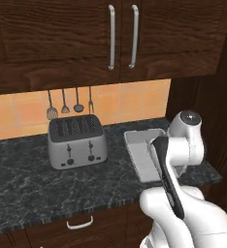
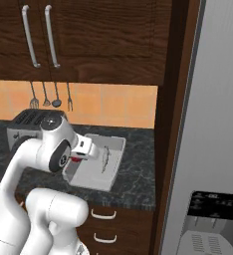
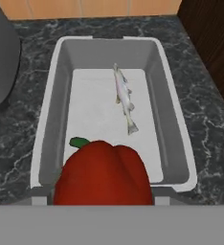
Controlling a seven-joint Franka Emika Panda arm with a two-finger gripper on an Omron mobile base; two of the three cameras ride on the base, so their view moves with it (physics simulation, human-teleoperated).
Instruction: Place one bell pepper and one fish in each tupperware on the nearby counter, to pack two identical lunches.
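1. I hold a glossy red bell pepper [image 3: 103, 174] in the jaws, pinched at its sides, above the near end of the shallow light-grey plastic tupperware [image 3: 173, 119] on the black speckled stone counter [image 1: 28, 179].
2. A slim silver fish [image 3: 124, 98] lies inside.
3. The pepper looks firm, light and slick; I judge that its broad flanks grip best.

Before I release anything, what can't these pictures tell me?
- Gripper fingertips: hand view, hidden behind the red bell pepper; open or shut unclear.
- Near wall of the light-grey plastic tupperware: same view, covered by the pepper.
- Slim silver fish: right base view, too small for detail.
- Tupperware's inside: left base view, blocked by the white arm.
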